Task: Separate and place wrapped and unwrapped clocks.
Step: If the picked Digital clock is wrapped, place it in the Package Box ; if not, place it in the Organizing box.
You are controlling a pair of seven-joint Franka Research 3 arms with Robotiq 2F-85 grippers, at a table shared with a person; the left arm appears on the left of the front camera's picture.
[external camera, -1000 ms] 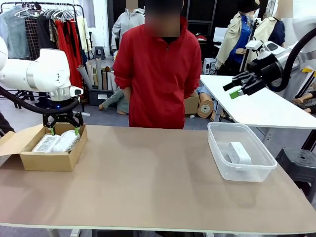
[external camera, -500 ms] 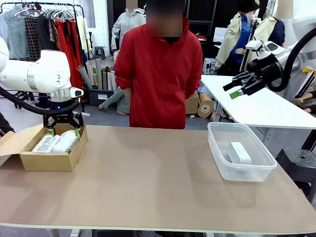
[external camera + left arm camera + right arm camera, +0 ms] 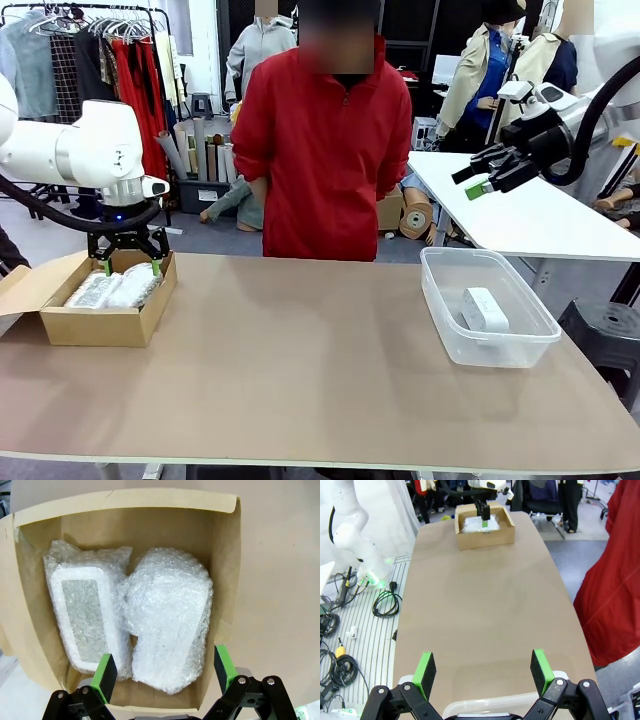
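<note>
Table [image 3: 300, 370]: wide brown top. Person in red jacket [image 3: 320, 150] stands at far edge, middle, hands not on the top.

Tub [image 3: 487, 308], clear, sits nr right edge, a bit toward far side. Bare clock [image 3: 484, 309] lies flat in it, smooth white.

Box [image 3: 100, 298], cardboard, open, at left edge nr far corner. 2 wrapped clocks inside, side by side & touching: wrapped clock A [image 3: 85, 615] w/ its white frame & grey face showing thru the bubble wrap, wrapped clock B [image 3: 167, 625] a lumpier bundle, nothing legible thru it.

L gripper [image 3: 129, 266] hangs just over the box, pointing down, jaws wide apart, holding nothing; in its wrist view the green pads [image 3: 105, 676] straddle B's near end, not touching.

R gripper [image 3: 478, 181] raised high above tub, off past right edge, jaws spread, empty.
</note>
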